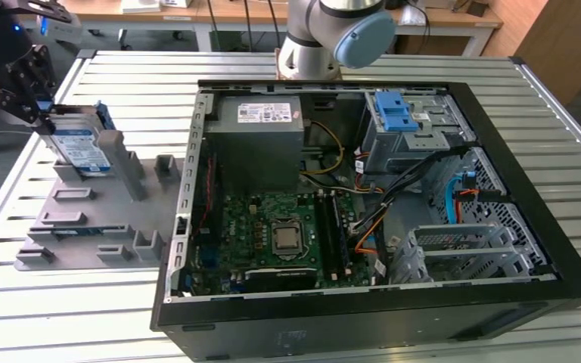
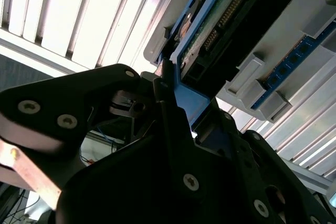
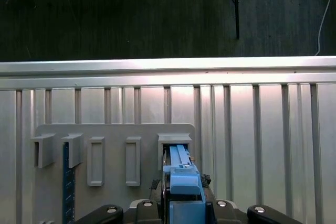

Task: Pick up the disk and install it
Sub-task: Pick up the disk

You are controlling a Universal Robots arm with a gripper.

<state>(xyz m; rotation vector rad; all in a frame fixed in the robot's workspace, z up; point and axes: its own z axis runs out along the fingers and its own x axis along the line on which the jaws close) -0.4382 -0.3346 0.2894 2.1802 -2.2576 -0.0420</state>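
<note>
The arm stretches way out to the exterior view's left, wrist tilted, with the gripper [image 1: 40, 117] pointing down at the grey fixture [image 1: 88, 219] next to the open computer case [image 1: 532, 227]. The jaws are clamped on the blue top edge of the disk [image 1: 81, 147], which stands upright in a fixture slot.

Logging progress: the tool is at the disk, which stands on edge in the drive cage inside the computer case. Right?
Not quite. The tool is at the disk, which stands on edge, but in a slot of the grey holder on the table, outside the computer case, as the exterior view shows at its left.
</note>
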